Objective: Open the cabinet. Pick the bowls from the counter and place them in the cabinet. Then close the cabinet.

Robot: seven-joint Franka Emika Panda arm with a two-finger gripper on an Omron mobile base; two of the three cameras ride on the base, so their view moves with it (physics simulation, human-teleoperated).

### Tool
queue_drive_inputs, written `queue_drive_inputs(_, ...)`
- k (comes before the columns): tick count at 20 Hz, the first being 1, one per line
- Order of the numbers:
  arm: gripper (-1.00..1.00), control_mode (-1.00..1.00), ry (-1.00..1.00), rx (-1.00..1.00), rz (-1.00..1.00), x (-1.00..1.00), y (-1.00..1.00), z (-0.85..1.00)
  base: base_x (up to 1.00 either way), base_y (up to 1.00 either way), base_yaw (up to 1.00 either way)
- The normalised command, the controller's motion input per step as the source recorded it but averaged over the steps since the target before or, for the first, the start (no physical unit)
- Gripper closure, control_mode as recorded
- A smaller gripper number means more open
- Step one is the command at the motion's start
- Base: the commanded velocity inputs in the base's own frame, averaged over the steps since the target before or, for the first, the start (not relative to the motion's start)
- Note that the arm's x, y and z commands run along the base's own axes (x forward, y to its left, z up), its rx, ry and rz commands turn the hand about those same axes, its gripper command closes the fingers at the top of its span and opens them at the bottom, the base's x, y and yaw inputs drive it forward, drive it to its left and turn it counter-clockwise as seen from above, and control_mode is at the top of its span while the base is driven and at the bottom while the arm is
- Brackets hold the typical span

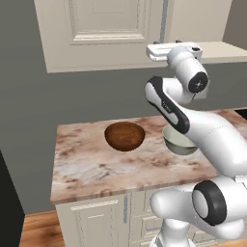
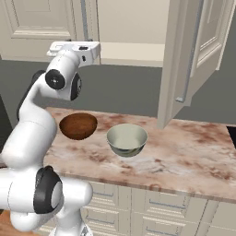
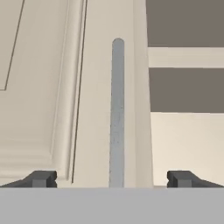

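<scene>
Up close, the hand view shows the grey bar handle (image 3: 117,113) between the tool's (image 3: 112,178) spread-apart fingertips; right base view shows the right cabinet door (image 2: 186,55) open.

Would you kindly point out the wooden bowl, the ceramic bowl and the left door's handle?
wooden bowl (image 1: 125,135), left base view, inside hollow.
ceramic bowl (image 2: 127,139), right base view, inner wall.
door handle (image 3: 117,113), hand view, middle of the bar.

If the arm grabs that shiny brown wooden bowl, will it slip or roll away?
The wooden bowl looks glossy, so its rim could slide between the fingers. Its rounded underside might rock if nudged on the counter, though it sits upright now. It appears rigid and probably fairly light.
</scene>
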Motion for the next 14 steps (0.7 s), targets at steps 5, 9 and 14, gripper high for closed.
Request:
queue_drive_inputs(5, -1.00, -1.00, 0.00, 0.01, 0.00, 0.36, -0.01, 0.16, 0.00, 0.00, 0.00)
queue_drive_inputs(9, -1.00, -1.00, 0.00, 0.01, 0.00, 0.40, 0.00, 0.19, 0.00, 0.00, 0.00)
queue_drive_inputs(14, -1.00, -1.00, 0.00, 0.01, 0.00, 0.38, 0.00, 0.10, 0.00, 0.00, 0.00)
